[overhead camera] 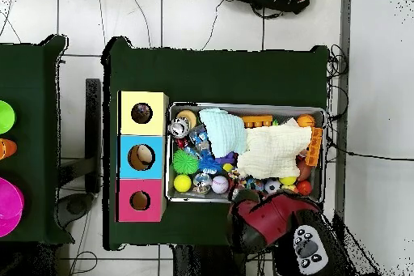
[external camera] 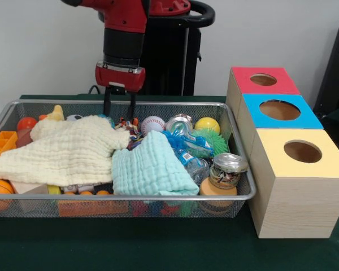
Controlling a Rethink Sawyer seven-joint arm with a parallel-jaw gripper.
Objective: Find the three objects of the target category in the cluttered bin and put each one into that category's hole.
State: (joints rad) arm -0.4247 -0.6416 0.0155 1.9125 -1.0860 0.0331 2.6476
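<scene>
green tabletop with the cluttered bin [external camera: 237, 199], spread fingers [external camera: 119, 107] just above its far-side toys, nothing between them

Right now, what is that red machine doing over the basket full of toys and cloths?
The red and black robot arm's gripper is lowered, open and empty, into the far side of the silver wire mesh basket, just above a multicoloured knotted rope bundle peeking out beside the cream crinkled cloth. A mint green cloth covers more clutter. The round hole in the blue-topped wooden box already seems to hold something, judging by the overhead view.
</scene>
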